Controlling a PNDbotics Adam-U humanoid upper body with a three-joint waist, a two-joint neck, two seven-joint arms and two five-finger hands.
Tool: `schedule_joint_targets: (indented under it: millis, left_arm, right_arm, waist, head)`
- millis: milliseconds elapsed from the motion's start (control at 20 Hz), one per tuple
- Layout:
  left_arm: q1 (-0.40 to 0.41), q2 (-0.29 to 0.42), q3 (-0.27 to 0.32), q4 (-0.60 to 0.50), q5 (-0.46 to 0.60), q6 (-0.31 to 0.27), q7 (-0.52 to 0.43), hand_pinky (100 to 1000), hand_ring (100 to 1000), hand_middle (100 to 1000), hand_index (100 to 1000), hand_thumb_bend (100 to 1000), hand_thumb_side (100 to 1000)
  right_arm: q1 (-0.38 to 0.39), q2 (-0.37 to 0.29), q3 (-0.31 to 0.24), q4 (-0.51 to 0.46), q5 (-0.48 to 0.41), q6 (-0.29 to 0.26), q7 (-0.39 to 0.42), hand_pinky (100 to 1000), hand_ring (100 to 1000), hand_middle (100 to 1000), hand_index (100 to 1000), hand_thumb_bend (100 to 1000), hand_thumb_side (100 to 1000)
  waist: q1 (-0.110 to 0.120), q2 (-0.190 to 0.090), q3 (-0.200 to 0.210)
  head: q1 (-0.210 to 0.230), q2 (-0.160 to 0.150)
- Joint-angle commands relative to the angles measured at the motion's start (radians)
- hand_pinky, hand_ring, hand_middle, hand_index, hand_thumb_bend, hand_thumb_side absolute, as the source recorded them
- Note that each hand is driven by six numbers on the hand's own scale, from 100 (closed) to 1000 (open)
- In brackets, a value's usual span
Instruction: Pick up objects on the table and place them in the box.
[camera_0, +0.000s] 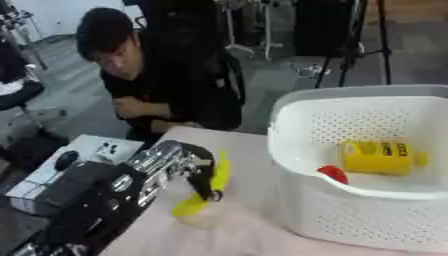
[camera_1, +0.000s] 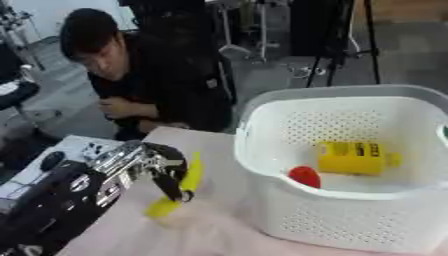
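Observation:
A yellow banana (camera_0: 206, 190) is held above the pink table (camera_0: 236, 230), just left of the white perforated basket (camera_0: 302, 200). My left hand (camera_0: 194, 165) comes in from the lower left, its dark fingers (camera_1: 171, 180) curled down over the banana's middle. Inside the basket rest a yellow box-shaped container (camera_0: 376, 156) and a red rounded object (camera_1: 304, 176). My right hand shows in neither view.
A person in black crouches at the table's far edge without touching anything. A white box with dark items (camera_0: 74, 160) sits off the table's left side. Tripods and stands fill the floor behind.

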Motion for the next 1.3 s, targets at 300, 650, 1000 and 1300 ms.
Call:
schedule_joint_targets:
  millis: [300,650,1000,1300]
  left_arm:
    - [-0.030,0.035,0.033,-0.017,-0.025,0.018,-0.010,602,723,688,635,225,574]
    - [-0.040,0.035,0.044,-0.024,-0.034,0.017,-0.010,600,719,681,632,222,574]
    - [-0.057,0.037,0.054,-0.040,-0.042,0.014,-0.010,599,717,677,631,218,578]
    - [-0.071,0.040,0.059,-0.046,-0.054,0.007,-0.010,602,718,670,628,212,581]
  right_arm:
    - [-0.006,-0.040,-0.005,-0.019,0.002,0.004,-0.001,692,520,458,478,100,547]
    - [-0.005,-0.042,-0.007,-0.019,0.003,0.006,-0.001,692,520,458,478,100,543]
    - [-0.002,-0.044,-0.008,-0.019,0.005,0.008,-0.001,692,520,458,477,100,540]
    - [0.000,-0.046,-0.008,-0.019,0.006,0.010,-0.001,692,519,457,476,100,538]
  waist:
    - [0.002,-0.029,0.003]
    - [0.005,-0.034,0.005]
    - [0.010,-0.038,0.009]
    - [0.015,-0.040,0.009]
  head:
    - [-0.004,-0.005]
    - [-0.004,-0.002]
    - [-0.005,0.003]
    - [-0.007,0.006]
